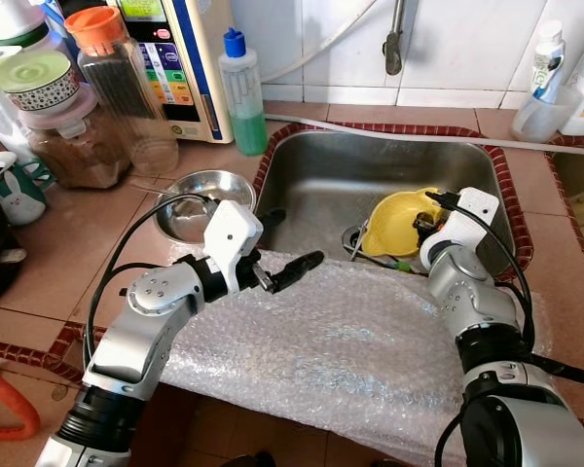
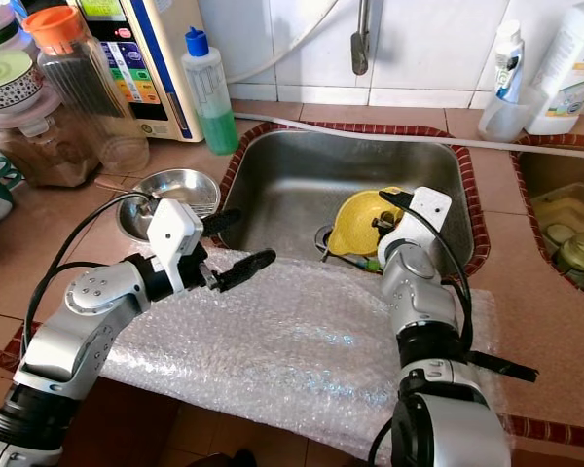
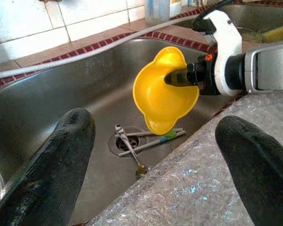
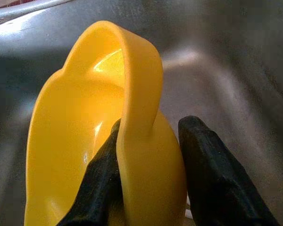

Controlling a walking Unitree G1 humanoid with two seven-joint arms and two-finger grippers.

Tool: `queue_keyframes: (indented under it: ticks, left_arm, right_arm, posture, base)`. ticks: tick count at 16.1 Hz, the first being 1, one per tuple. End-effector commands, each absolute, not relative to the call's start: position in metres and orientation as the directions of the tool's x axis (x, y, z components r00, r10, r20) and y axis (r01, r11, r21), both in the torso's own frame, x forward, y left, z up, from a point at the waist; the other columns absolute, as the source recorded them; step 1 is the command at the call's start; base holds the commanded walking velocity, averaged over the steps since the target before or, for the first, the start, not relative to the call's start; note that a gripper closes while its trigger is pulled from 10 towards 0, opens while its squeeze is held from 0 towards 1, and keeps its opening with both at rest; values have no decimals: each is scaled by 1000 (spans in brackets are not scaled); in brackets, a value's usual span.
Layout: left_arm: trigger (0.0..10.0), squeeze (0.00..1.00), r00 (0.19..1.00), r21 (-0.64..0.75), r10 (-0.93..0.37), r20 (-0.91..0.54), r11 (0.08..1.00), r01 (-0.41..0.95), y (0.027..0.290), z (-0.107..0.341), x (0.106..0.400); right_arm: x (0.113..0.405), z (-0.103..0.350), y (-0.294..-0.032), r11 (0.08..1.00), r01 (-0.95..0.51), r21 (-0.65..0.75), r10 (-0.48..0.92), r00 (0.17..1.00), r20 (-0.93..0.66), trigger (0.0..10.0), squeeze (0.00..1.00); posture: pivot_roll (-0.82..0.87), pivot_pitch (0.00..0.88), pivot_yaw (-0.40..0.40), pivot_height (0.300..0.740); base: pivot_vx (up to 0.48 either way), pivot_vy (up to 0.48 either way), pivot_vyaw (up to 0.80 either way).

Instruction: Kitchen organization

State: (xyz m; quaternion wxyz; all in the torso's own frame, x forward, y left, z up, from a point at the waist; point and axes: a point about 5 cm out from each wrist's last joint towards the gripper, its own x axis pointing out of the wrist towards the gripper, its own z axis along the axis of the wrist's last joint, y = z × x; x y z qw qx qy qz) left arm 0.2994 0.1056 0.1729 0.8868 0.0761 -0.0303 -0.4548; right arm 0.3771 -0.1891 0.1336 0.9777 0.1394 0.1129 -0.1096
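So the right gripper (image 4: 148, 160) was down inside the steel sink (image 1: 321, 170), clamped on the rim of a yellow bowl (image 1: 397, 222), one black finger inside the rim and the other on the outside. The bowl was tipped up on its side, held off the sink floor near the front wall. Under it, by the drain (image 3: 128, 139), a spoon (image 3: 127, 146) and a couple of thin sticks with a green bit lay on the bottom. The left gripper (image 1: 277, 248) was hanging over the front left corner of the sink with its fingers spread wide apart and nothing between them, pointed across at the bowl. A sheet of bubble wrap (image 1: 350, 341) covered the tiled table in front of the sink, and both arms reached over it. To the left of the sink sat a small metal bowl (image 1: 206, 192), with a green soap bottle (image 1: 243, 97) and some jars behind it.
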Motion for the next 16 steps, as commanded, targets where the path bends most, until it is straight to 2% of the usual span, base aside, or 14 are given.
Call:
queue_keyframes:
  ticks: [1, 6, 8, 14, 16]
  left_arm:
    - [10000, 1000, 581, 189, -813, -32, 566, 802, 107, 173, 298]
    - [10000, 1000, 596, 224, -802, -39, 574, 787, 108, 172, 299]
    - [10000, 1000, 657, 262, -754, -22, 629, 731, 114, 176, 308]
    - [10000, 1000, 687, 300, -727, 6, 656, 692, 120, 181, 313]
    - [10000, 1000, 727, 317, -685, 33, 698, 643, 125, 183, 318]
  right_arm:
    - [377, 129, -188, 936, 250, 246, -180, 945, -273, 10000, 1000]
    - [376, 126, -186, 927, 253, 276, -172, 943, -286, 10000, 1000]
    - [376, 126, -184, 934, 237, 267, -158, 946, -284, 10000, 1000]
    - [378, 126, -180, 935, 222, 275, -134, 942, -307, 10000, 1000]
    - [379, 130, -172, 945, 172, 277, -91, 955, -282, 10000, 1000]
  posture:
    - [-148, 132, 129, 740]
    - [-150, 128, 125, 740]
    - [-154, 127, 125, 740]
    - [-156, 121, 121, 740]
    - [-156, 121, 120, 740]
  base:
    - [0, 0, 0]
    - [0, 0, 0]
    - [0, 0, 0]
    - [0, 0, 0]
    - [0, 0, 0]
